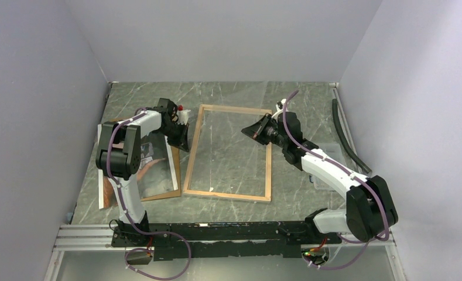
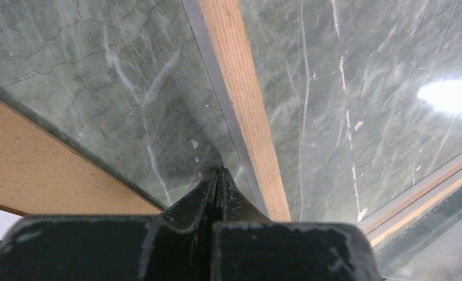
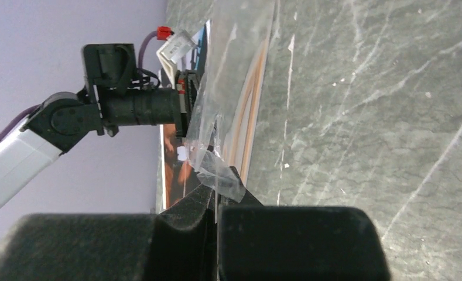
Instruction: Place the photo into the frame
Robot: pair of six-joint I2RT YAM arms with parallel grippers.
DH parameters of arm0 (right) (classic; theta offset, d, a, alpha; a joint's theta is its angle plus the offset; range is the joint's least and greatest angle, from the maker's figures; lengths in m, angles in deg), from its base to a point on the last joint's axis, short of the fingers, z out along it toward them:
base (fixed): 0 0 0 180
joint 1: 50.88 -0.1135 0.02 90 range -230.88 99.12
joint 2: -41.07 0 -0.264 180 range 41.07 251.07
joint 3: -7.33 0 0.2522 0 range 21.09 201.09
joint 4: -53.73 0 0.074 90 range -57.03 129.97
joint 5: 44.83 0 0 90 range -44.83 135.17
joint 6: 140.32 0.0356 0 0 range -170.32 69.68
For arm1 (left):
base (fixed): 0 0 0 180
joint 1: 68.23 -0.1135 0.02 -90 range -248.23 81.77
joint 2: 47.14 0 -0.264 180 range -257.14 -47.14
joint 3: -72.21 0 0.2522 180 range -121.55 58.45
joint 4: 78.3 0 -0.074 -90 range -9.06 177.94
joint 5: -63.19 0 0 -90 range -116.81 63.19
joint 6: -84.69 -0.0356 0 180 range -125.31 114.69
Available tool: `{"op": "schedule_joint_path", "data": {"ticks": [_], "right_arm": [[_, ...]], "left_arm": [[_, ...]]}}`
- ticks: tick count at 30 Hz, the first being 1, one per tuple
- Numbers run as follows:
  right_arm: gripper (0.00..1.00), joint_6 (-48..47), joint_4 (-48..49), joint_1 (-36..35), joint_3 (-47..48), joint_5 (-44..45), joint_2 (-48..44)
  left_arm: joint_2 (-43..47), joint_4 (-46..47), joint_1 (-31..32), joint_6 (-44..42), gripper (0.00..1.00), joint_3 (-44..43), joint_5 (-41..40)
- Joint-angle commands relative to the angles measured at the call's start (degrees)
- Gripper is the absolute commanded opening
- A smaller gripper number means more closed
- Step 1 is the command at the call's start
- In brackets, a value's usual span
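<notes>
Photo (image 1: 154, 153) lies face up near the left edge of the table (image 1: 310, 96), on the brown backing board (image 1: 161, 195) and partly under my left arm. It is not yet in the frame. Frame (image 1: 228, 195) lies flat mid-table, wood back up, just beside the board's right edge. Marble shows through its opening.

Clear sheet (image 3: 240, 52) hangs over the frame's far half, from my right gripper. Right gripper (image 3: 216, 193) is clamped tight on one edge of it, with a small folded flap of film at the pinch. Left gripper (image 2: 218, 175) is closed to the tips, low and just outside the frame's left rail. It is shut on nothing, its tips over bare marble.

Judgement: the step in hand is seating the sheet in the frame's recess before the photo goes in.

How to do it well:
- Hold both ends level and the film taut, with no sag.
- Square the sheet to the rails, far edge first, then lower the near side.
- Move both arms together, since a lagging arm twists or creases the film.
- Let go only once the sheet lies flat inside all four rails.

Risks: a sheet edge riding up on a rail, or my left arm dragging the photo off the board.
</notes>
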Motion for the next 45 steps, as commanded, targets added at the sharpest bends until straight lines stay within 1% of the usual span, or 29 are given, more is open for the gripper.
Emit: {"op": "schedule_joint_path", "data": {"ticks": [1, 9, 21, 29, 45], "right_arm": [[0.0, 1.3, 6.3, 0.5, -2.2, -1.0, -0.4], [0.0, 0.2, 6.0, 0.5, -2.5, -1.1, 0.0], [0.0, 2.5, 6.7, 0.5, -3.3, -0.6, -1.4], [0.0, 3.6, 7.8, 0.1, -4.3, -0.9, -0.8], [0.0, 3.4, 6.1, -0.6, -3.6, 0.8, -3.5]], "left_arm": [[-0.1, 0.8, 0.0, -0.2, 0.03, 0.9, 0.8], [-0.3, 0.5, 0.1, -0.4, 0.03, 1.1, 0.8], [0.2, 0.8, 0.4, -0.6, 0.03, 2.3, 1.0], [0.2, 1.2, 0.5, -0.6, 0.03, 2.6, 0.9], [0.3, 1.5, 0.5, -0.6, 0.03, 3.0, 0.6]]}}
